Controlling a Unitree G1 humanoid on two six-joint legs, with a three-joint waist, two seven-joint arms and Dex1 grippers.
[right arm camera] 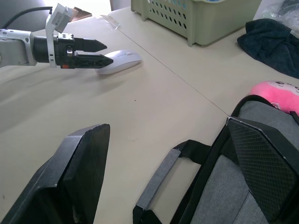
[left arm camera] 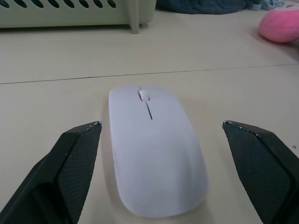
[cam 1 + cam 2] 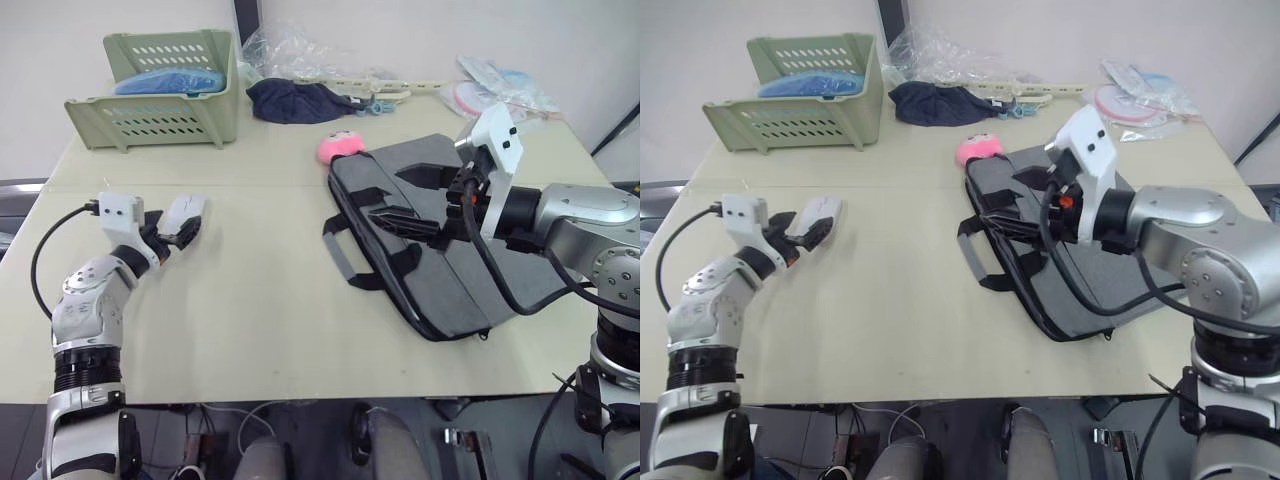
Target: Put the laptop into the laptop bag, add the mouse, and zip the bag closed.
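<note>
The white mouse lies flat on the table at the left. My left gripper is open, one finger on each side of the mouse's near end, and neither finger touches it. The grey laptop bag lies flat at the right, with a black strap handle trailing onto the table. My right gripper hovers open over the bag's left edge, nothing between its fingers. In the right wrist view that edge and the handle sit between the fingers. The laptop is hidden.
A pink plush touches the bag's far corner. A green slatted basket stands at the back left, a dark navy cloth bundle and clear plastic packets along the back. Bare tabletop lies between mouse and bag.
</note>
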